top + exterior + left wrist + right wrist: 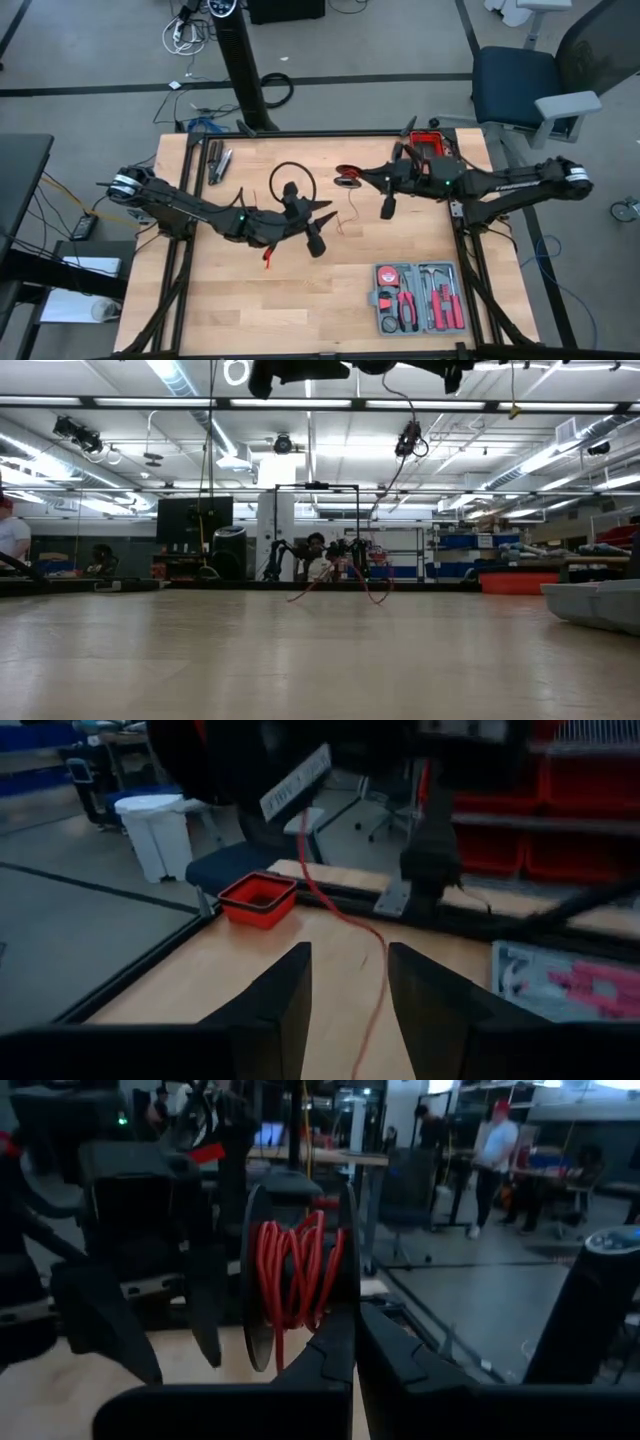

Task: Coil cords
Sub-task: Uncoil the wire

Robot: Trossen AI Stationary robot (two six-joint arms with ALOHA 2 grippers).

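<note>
1. The red cord (295, 1275) is seen wound on a dark spool (347, 175) at centre frame in the high view, a loose tail trailing onto the surface (300, 300).
2. The right gripper (352, 1342) is closed on the spool's rim.
3. The left gripper (347, 985), lower centre, is partly open and empty; the tail runs between its jaws.
4. The cord is judged light, limp and tangle-prone; the tail is best pinched near the spool.
5. The grey tool case (418, 297), lower right, holds red-handled tools; the red bin (258, 898) looks empty.
</note>
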